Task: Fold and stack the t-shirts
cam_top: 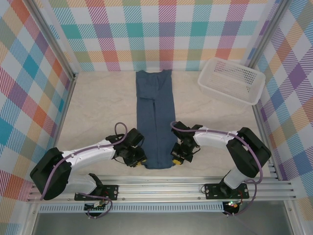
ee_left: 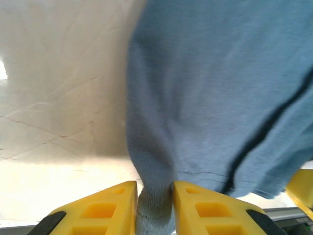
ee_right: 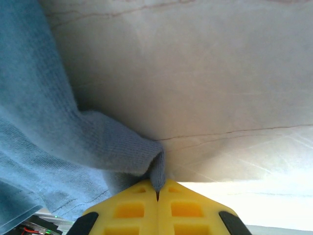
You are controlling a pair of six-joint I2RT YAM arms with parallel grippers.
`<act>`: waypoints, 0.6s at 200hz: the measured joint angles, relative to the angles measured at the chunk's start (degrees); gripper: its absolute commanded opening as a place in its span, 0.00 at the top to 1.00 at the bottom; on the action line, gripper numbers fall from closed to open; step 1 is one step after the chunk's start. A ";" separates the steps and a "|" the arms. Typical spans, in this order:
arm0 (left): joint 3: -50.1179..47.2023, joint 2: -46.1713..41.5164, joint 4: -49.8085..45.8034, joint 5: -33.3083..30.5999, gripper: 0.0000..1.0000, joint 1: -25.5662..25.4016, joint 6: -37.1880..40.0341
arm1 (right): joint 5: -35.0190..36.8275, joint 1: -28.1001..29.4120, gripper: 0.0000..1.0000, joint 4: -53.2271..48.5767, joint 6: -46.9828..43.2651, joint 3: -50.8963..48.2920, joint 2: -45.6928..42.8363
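While the t-shirt (cam_top: 154,122) lies as a long narrow strip down the middle of the table (cam_top: 98,107), sides and sleeves tucked in, the lengthwise folding looks done; the crosswise folds and any stacking are left. Its far end comes close to the back wall and its near end sits between the two arms. The left gripper (ee_left: 155,191) pinches a bunched bit of the near left corner, its yellow jaws standing slightly apart with cloth between them. The right gripper (ee_right: 157,188) is pressed together on a thin fold of the near right corner. My guess is that both corners are meant to be carried toward the far end. The table is pale and matte, with faint stone-like veins. A white perforated basket (cam_top: 225,90) sits at the far right, apart from the shirt. Pastel checked panels (cam_top: 166,34) wall the space, and a metal rail (cam_top: 161,188) carries the arm bases.
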 measured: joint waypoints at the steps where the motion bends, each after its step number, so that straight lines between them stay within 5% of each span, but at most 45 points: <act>1: 0.00 0.02 0.00 0.02 0.74 0.00 0.00 | 0.00 0.00 1.00 -0.02 0.00 0.00 0.00; 18: -0.02 0.76 -0.04 0.07 0.77 0.00 0.00 | 0.00 0.09 1.00 0.00 0.00 0.00 0.00; 47: -0.02 1.99 0.50 0.02 1.00 -0.31 0.24 | 0.00 0.09 1.00 -0.02 -0.02 0.00 -0.15; 120: 0.52 -0.46 -6.54 -0.33 1.00 -3.19 4.70 | 0.83 1.92 1.00 -4.24 -5.18 -0.98 -8.68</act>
